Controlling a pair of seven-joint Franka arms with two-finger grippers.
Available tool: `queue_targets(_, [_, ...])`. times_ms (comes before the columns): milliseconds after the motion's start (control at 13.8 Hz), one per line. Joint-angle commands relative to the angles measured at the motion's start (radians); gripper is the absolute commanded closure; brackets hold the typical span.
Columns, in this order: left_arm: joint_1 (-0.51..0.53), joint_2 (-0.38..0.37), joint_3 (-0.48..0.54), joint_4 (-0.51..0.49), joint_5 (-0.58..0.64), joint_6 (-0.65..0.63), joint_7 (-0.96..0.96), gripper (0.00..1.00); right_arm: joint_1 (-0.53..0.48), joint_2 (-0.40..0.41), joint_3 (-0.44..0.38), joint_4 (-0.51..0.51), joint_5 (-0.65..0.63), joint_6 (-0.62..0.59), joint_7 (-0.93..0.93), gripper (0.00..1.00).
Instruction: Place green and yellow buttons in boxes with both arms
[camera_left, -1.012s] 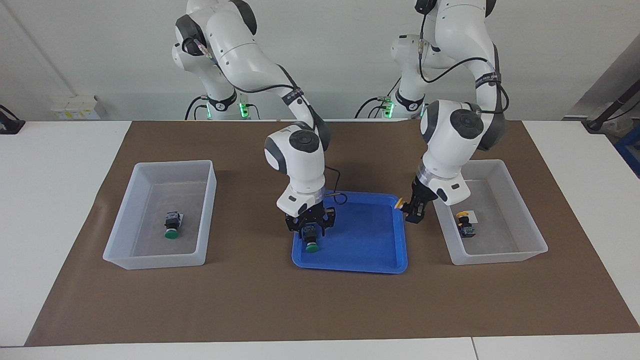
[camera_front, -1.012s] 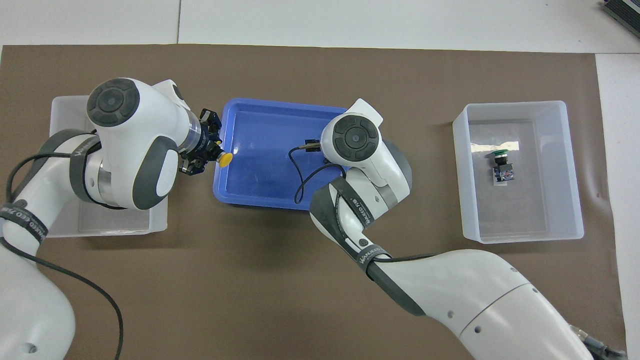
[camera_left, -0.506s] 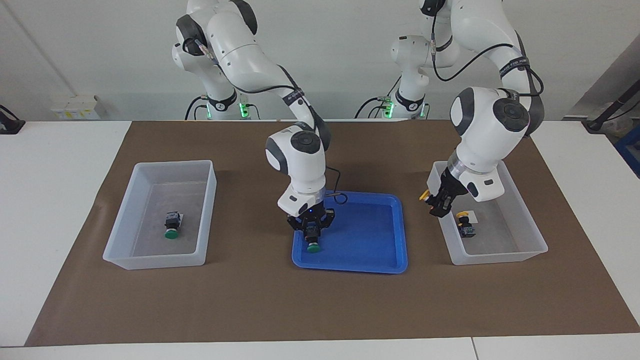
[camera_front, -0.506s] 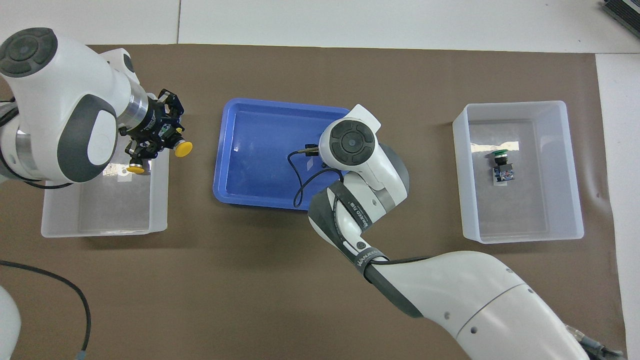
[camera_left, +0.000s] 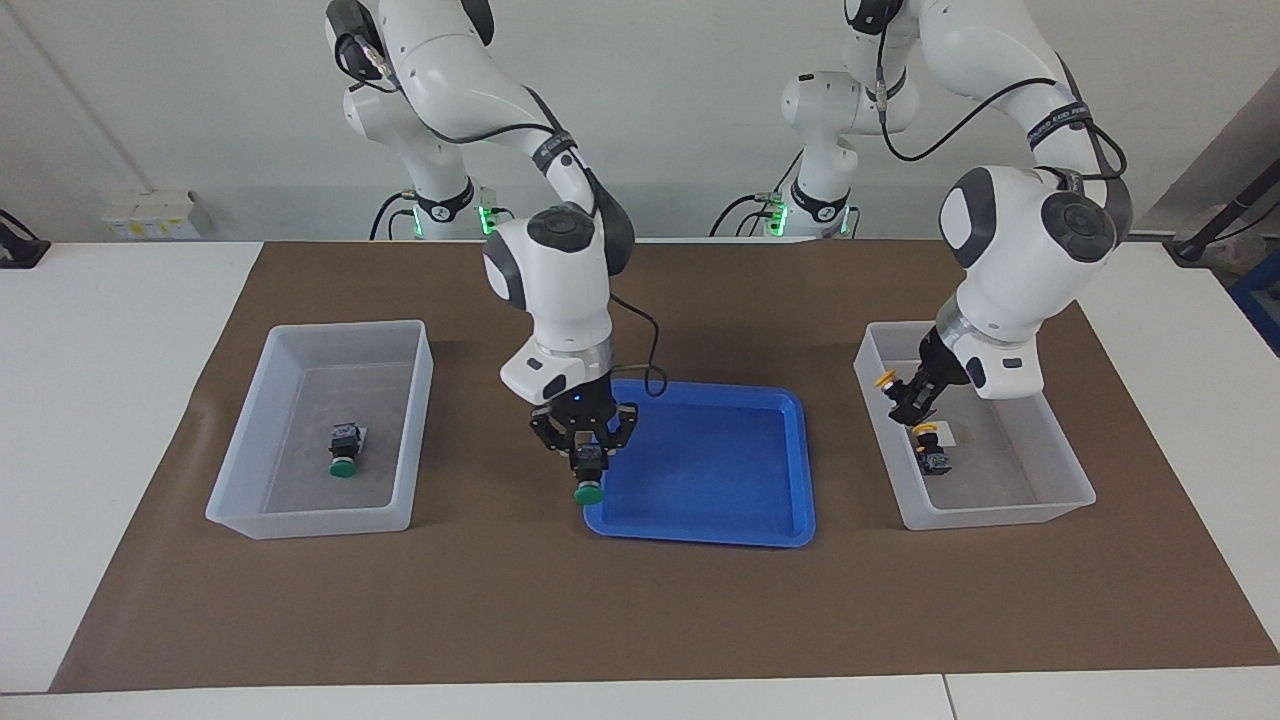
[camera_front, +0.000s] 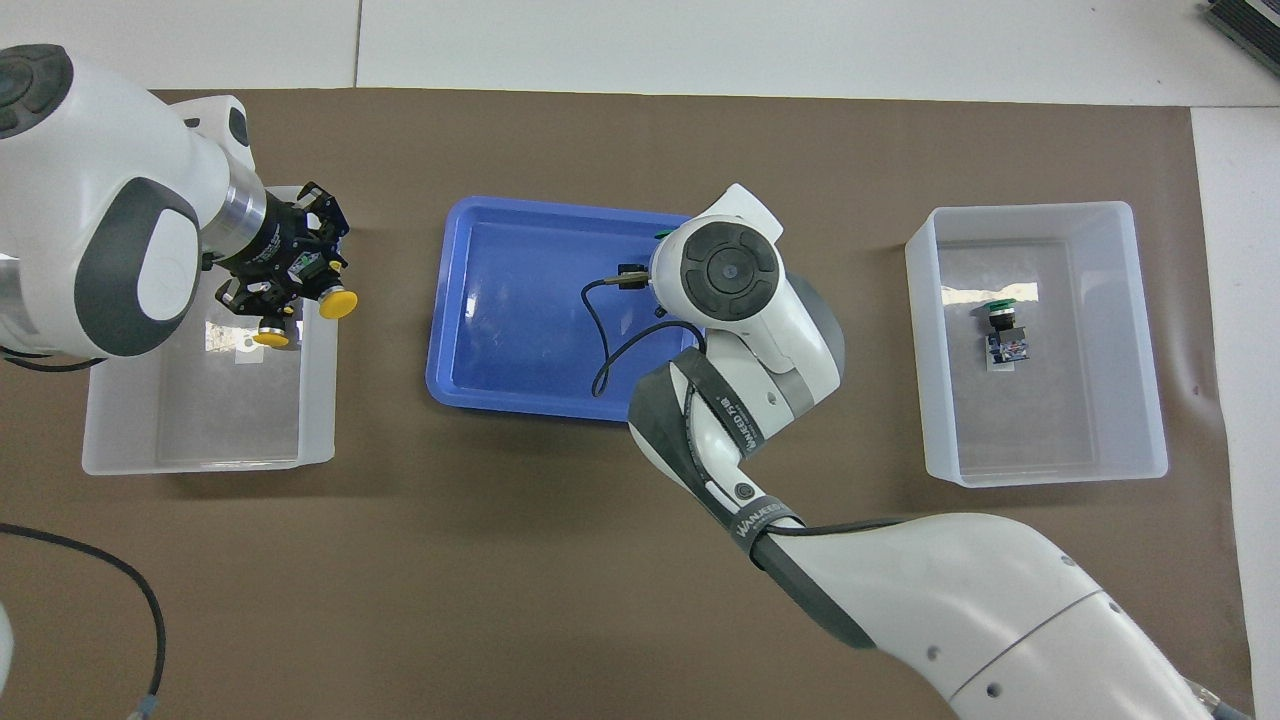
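Both arms carrying the last 2 buttons to the 2 boxes.

Left gripper (camera_left: 912, 402), clamped on 1 yellow button (camera_left: 886, 379), hangs at its box's inner rim, needing to move further over it; right gripper (camera_left: 583, 440), clamped on 1 green button (camera_left: 588, 491) above the blue tray (camera_left: 740, 520) edge, must cross to its box (camera_left: 240, 520). Each box holds 1 already.
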Motion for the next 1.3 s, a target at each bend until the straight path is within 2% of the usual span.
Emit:
queue_targets(0, [0.040,0.006,-0.004,0.044,-0.008,-0.070,0.125,1.00,-0.070,-0.146,0.012,-0.167,-0.014,0.008,0.006,1.00])
queue_targets(362, [0.069,0.006,-0.001,0.049,0.001,-0.071,0.312,1.00,-0.210,-0.322,0.012,-0.379,-0.007,0.007,-0.170,1.00])
queue_targets(579, [0.099,0.006,-0.002,0.049,0.003,-0.068,0.411,1.00,-0.317,-0.387,0.012,-0.462,-0.002,0.008,-0.338,1.00])
queue_targets(1085, [0.129,0.006,0.005,0.042,0.003,-0.047,0.645,1.00,-0.510,-0.390,0.010,-0.557,0.117,0.047,-0.664,1.00])
queue_targets(1229, [0.129,0.006,0.004,0.038,0.053,-0.042,0.694,1.00,-0.542,-0.372,0.010,-0.562,0.119,0.047,-0.704,1.00])
